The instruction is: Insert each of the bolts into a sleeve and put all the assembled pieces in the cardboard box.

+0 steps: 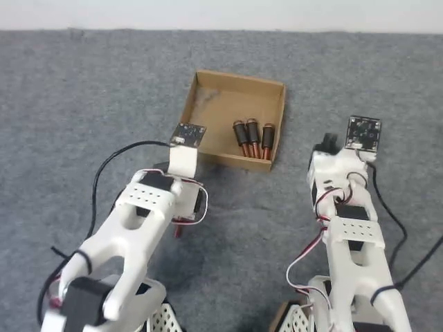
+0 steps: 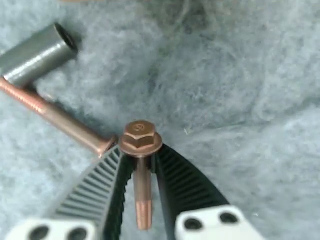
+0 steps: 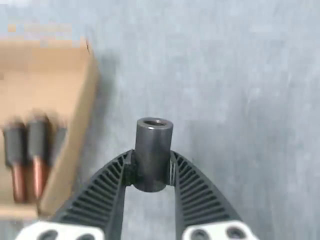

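Bolt (image 2: 141, 141) sits pinched by its shank in the left gripper (image 2: 139, 159); right gripper (image 3: 152, 165) clamps a sleeve (image 3: 154, 140), bore exposed, probably so the two can mate.

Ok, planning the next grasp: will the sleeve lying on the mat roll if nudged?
Likely: the sleeve is a smooth cylinder on its side, though the fuzzy mat may slow it. It looks metal, so probably stiff.

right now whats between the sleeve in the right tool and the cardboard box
The stretch is bare: grey mat lies between the sleeve, held in the right tool, and the wall of the cardboard box. The right wrist view shows it.
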`<state>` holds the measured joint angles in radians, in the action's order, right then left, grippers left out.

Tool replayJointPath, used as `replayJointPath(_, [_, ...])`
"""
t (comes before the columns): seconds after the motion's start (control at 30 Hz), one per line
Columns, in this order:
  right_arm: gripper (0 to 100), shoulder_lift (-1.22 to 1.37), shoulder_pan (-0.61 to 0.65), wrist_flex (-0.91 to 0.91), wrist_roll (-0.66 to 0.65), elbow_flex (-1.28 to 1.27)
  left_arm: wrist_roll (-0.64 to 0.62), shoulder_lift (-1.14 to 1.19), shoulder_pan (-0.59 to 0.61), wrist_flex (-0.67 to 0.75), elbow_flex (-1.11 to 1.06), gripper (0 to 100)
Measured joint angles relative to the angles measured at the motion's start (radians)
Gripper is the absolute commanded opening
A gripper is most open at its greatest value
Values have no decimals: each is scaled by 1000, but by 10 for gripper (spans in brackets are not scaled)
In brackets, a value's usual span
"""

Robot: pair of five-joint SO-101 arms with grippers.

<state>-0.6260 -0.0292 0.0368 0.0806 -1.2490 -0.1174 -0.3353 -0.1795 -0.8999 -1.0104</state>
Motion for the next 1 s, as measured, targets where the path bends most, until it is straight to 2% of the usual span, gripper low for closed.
replayJointPath(0.37, [9,0,0,-446,0,0,12,-163,0,98,-132,11])
replayJointPath(0.53, [7,18,63,-562,0,0,12,-227,0,135,-180,11])
replayJointPath(0.67, [7,147,86,-666,0,20,12,-272,0,157,-209,11])
replayJointPath(1.0, [7,540,103,-1103,0,114,12,-305,0,161,-224,12])
